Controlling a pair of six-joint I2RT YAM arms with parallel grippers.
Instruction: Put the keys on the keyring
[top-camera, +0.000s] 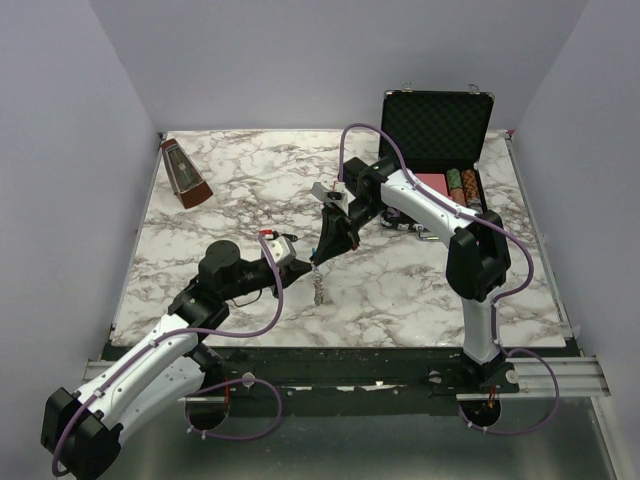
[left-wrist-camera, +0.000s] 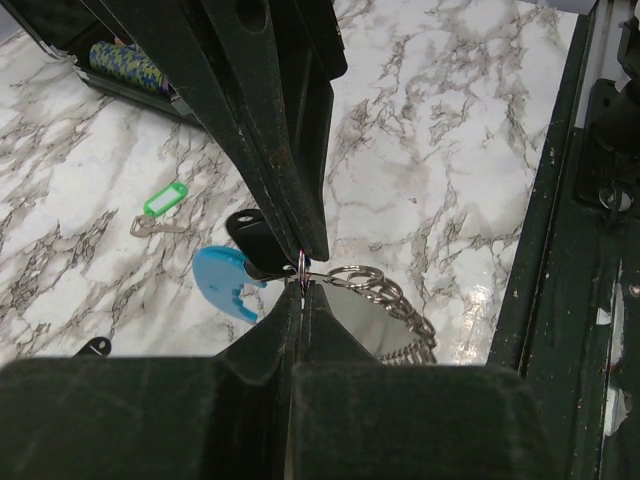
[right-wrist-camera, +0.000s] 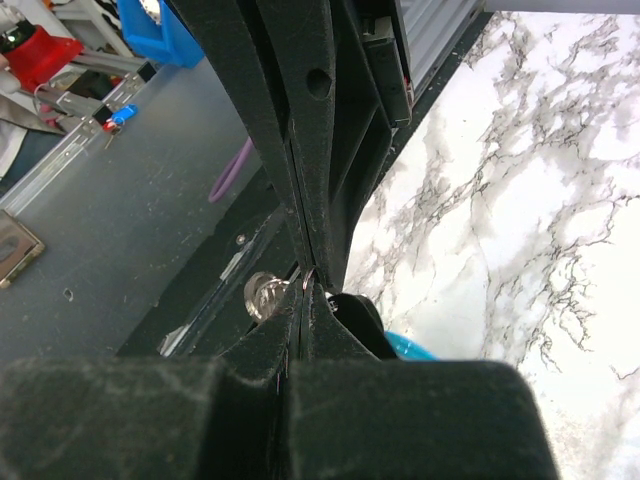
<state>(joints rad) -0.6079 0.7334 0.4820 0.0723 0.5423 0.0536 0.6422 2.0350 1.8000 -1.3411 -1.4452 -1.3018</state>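
Note:
Both grippers meet tip to tip above the middle of the marble table. My left gripper (left-wrist-camera: 299, 287) (top-camera: 307, 263) is shut on a thin ring of the keyring (left-wrist-camera: 385, 295). Its silvery chain links hang below the tips (top-camera: 318, 287). My right gripper (right-wrist-camera: 305, 287) (top-camera: 321, 252) is shut on the same thin ring from the opposite side. A black key head (left-wrist-camera: 250, 236) (right-wrist-camera: 362, 316) and the light blue piece (left-wrist-camera: 222, 280) (right-wrist-camera: 412, 346) hang at the ring. A green-headed key (left-wrist-camera: 160, 205) lies on the table. Another black key head (left-wrist-camera: 96, 347) shows at the fingers' edge.
An open black case (top-camera: 436, 128) with striped poker chips (top-camera: 461, 184) stands at the back right, behind the right arm. A brown metronome (top-camera: 186, 175) stands at the back left. The table's front rail (left-wrist-camera: 560, 260) runs by the arm bases.

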